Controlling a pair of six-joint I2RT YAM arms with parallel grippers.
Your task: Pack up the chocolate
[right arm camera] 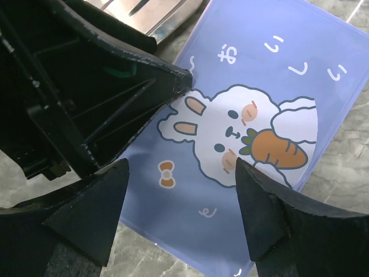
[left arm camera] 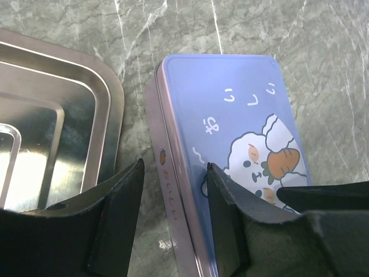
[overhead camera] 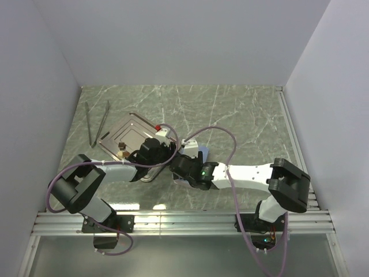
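End effectors (left arm camera: pixel 174 167) (right arm camera: pixel 181 167) agape, empty, at tin (left arm camera: pixel 230 98); small dark-brown chocolate lump (overhead camera: pixel 121 145) on tray (overhead camera: pixel 130 124).

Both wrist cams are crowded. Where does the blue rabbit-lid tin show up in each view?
Top external: the tin is mostly hidden at centre, and only a small blue patch shows.
Left wrist: centre to right, lid facing up.
Right wrist: fills the centre and right.
Shared landmark: the steel tray, left of the tin in the top and left wrist views and at the top edge in the right wrist view.
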